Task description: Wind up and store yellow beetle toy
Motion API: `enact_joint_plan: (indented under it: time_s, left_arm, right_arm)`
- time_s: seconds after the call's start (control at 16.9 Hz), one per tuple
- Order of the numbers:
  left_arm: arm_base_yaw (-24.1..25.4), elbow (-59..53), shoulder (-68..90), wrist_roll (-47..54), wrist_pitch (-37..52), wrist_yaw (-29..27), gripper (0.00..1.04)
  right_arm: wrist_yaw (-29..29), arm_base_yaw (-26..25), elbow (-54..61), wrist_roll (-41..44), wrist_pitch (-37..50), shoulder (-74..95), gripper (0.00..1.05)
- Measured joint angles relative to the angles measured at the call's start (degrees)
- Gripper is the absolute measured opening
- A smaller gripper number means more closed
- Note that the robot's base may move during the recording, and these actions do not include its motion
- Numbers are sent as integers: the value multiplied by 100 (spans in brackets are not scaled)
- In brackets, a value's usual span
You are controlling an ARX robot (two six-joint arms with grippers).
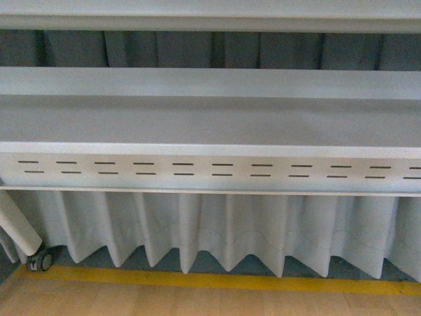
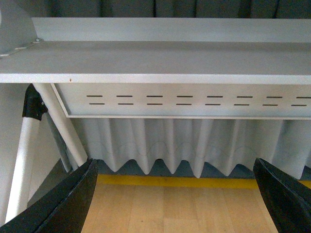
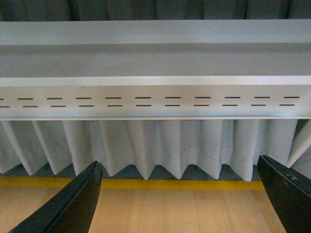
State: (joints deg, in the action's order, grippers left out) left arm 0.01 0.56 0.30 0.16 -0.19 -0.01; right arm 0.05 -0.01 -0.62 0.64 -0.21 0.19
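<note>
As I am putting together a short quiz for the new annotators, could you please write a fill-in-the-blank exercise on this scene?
1. The stripe on the wooden floor below the pleated skirt is coloured ____.
2. The left gripper and right gripper each show black fingers far apart, so both are ____.
3. The slotted panel carries ____ rows of short dark slots.
4. The yellow beetle toy shows in ____ of the three views.

Missing words: yellow; open; two; none.

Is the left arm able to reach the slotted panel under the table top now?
Probably yes: the left pincer is open and faces the slotted panel, with nothing visible between them.
</note>
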Motion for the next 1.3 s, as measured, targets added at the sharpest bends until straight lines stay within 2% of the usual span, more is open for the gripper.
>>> enact_joint_plan:
  time_s: [1.3]
  left_arm:
    - [0, 0, 0, 0, 0, 0, 98]
  right_arm:
    - [0, 0, 0, 0, 0, 0, 98]
